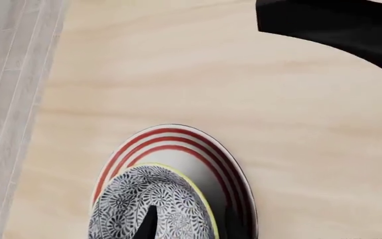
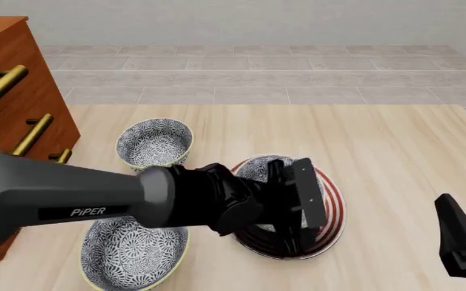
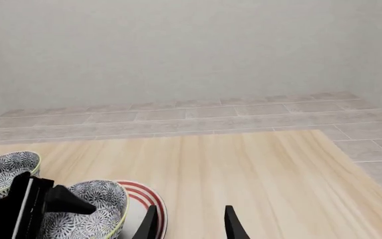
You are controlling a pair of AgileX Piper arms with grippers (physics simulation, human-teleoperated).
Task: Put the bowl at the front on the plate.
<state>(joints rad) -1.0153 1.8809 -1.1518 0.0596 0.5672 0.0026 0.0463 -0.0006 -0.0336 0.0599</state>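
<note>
The bowl (image 2: 253, 168) has a blue-and-white floral pattern and a pale yellow rim. It rests on the plate (image 2: 334, 206), a white plate with red rings, and is mostly hidden by my left arm. My left gripper (image 2: 298, 206) is open at the bowl's rim. In the left wrist view, one finger (image 1: 151, 221) is inside the bowl (image 1: 144, 194) and the other is outside it, over the plate (image 1: 177, 137). My right gripper (image 2: 451, 209) hangs open and empty at the front right. Its wrist view shows the bowl (image 3: 101, 199) and plate (image 3: 144, 196) to the left of its fingers.
A smaller floral bowl (image 2: 155, 142) sits back left of the plate. A wider, shallower one (image 2: 131, 251) lies at the front left under my left arm. A wooden drawer cabinet (image 2: 6, 91) stands at the table's left. Tiled floor lies beyond the far edge.
</note>
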